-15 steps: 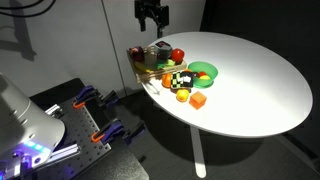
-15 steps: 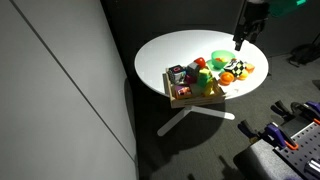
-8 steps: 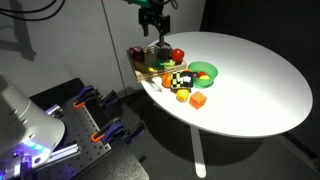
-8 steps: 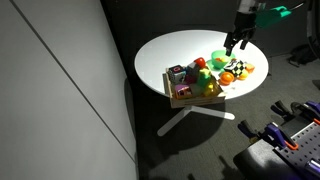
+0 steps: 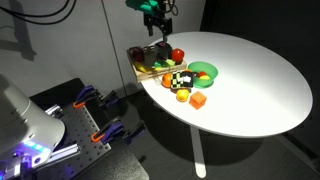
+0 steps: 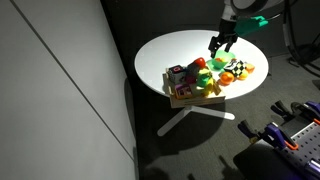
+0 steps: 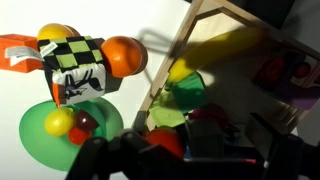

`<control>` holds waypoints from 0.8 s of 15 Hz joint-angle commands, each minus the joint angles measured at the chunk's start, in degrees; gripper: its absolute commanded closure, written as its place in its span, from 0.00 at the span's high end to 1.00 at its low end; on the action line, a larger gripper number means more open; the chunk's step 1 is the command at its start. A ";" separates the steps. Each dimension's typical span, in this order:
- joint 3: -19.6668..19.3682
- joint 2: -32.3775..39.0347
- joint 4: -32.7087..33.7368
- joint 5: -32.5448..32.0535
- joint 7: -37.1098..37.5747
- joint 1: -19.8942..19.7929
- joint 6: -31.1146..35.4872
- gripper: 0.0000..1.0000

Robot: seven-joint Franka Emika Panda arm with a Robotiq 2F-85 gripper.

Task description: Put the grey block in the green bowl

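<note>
Two dark fingers of the gripper (image 5: 155,24) stood apart with nothing between them, as far as both exterior views showed. In the wrist view the gripper (image 7: 170,155) was only a black blur along the bottom edge. Any lettering on the toys was too small to read. The grey block could be seen in the tray under the gripper in one exterior view. The gripper hung over the wooden tray (image 5: 141,64) at the edge of the white table (image 5: 250,80) and covered part of its contents. In the wrist view the tray's far side was cut off, its pieces dim and smeared. The grey block lay below the jaws, but whether it was between them could not be told. The green bowl (image 5: 206,70) sat on the table just beside the tray, apart from the gripper and close against the black-and-white checkered piece (image 5: 177,79). In the wrist view the green bowl (image 7: 35,135) held a yellow ball (image 7: 58,122) and something red (image 7: 88,124), and an orange ball (image 7: 124,55) lay beside the checkered piece. An orange cube (image 5: 199,100) lay nearer the table's front edge.
</note>
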 commanded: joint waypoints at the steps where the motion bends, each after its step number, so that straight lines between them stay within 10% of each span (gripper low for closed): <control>1: -0.10 5.13 5.42 -3.24 2.75 1.50 0.45 1.00; 12: 0.60 18.45 19.49 -2.52 -0.66 2.89 -3.77 1.00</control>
